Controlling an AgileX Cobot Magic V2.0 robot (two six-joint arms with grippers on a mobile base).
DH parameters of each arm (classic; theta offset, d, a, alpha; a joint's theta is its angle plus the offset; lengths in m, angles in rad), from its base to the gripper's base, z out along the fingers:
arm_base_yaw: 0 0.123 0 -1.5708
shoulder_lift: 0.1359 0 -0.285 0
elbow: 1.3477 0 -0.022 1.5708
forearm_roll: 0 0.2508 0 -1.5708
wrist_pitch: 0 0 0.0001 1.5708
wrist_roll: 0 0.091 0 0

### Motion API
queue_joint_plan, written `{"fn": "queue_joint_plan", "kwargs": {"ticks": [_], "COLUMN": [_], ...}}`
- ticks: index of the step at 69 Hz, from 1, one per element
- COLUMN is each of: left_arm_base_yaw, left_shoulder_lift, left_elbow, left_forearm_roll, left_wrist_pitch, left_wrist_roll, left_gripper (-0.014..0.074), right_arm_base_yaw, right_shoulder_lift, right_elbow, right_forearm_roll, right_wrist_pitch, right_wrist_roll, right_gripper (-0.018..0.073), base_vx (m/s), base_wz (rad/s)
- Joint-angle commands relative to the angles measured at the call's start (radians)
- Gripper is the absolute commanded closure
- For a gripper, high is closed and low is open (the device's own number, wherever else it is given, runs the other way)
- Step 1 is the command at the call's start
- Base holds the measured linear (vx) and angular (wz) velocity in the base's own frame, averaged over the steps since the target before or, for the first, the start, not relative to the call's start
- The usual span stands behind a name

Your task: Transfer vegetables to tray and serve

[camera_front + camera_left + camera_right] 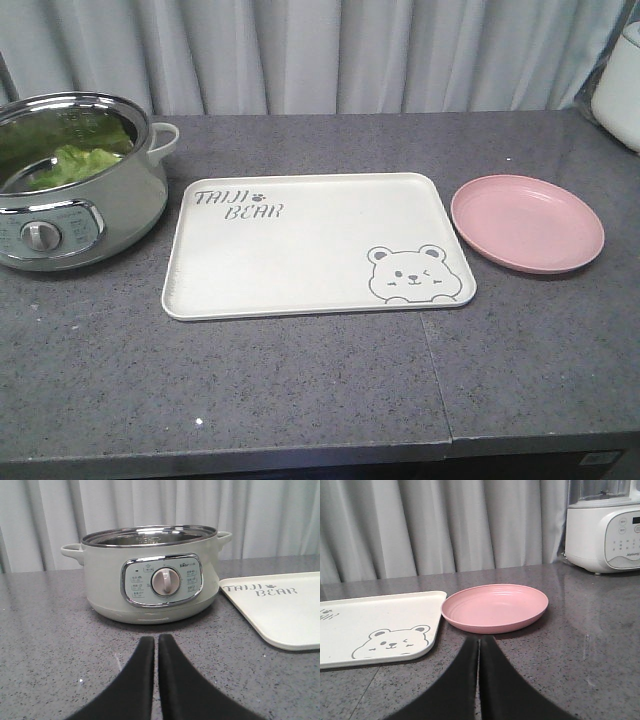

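1. Left hand (156, 639): fingers pressed together with only a thin slit between them, holding nothing. It sits low over the table, facing the dial side of the pot (102, 580), a bit apart from it.
2. Right hand (479, 641): also closed up and empty, low over the table. It points at the pink plate (495, 605) near the table's right edge.
3. Vegetables (75, 160): green lettuce lying inside the pot (130, 205), which is at the table's left edge. None is out yet. From the left wrist view the pot wall hides the leaves.
4. Tray (300, 250): at mid-table, between pot and pink plate (527, 222). Nothing lies on it.
5. Step in hand, as I judge it: the left hand goes for the lettuce, since it is the nearer one.
6. To do it well: spread the fingers first and rise above the steel rim. Come down from above, not from the front.
7. Pinch the leaf at the thick pale rib if it can be found, because the ruffled edges will likely tear or slip.
8. Lift clear of the rim before moving sideways, so the pot is not dragged or knocked.
9. Release over the tray's middle, not the plate. Keep the right hand out of that path.
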Motion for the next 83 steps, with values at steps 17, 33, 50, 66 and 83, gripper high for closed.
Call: {"fn": "queue_joint_plan", "kwargs": {"ticks": [17,33,50,66,83], "left_arm_base_yaw": [-0.002,-0.002,-0.002,-0.002,-0.002], "left_shoulder_lift": [-0.015,-0.015,-0.015,-0.015,-0.015], "left_elbow": [0.023,0.023,0.023,0.023,0.023], "left_forearm_roll": [-0.005,-0.005,-0.005,-0.005,-0.005], "left_wrist_pitch": [-0.076,-0.076,-0.076,-0.076,-0.076], "left_wrist_roll": [-0.007,-0.007,-0.007,-0.007,-0.007], "left_gripper": [0.0602,0.0602,0.0602,0.0602,0.0602], "right_arm_base_yaw": [-0.003,-0.003,-0.003,-0.003,-0.003], "right_shoulder_lift": [-0.005,-0.005,-0.005,-0.005,-0.005], "right_elbow": [0.016,0.016,0.016,0.016,0.016], "right_forearm_roll": [-0.008,-0.008,-0.008,-0.008,-0.008], "right_wrist_pitch": [-0.077,-0.078,-0.078,-0.078,-0.078], "right_wrist_roll": [-0.001,-0.001,-0.001,-0.001,-0.001], "right_gripper": [0.0562,0.0562,0.0562,0.0562,0.0562], "base_vx": [0.0,0.0,0.0,0.0,0.0], "base_wz": [0.0,0.0,0.0,0.0,0.0]}}
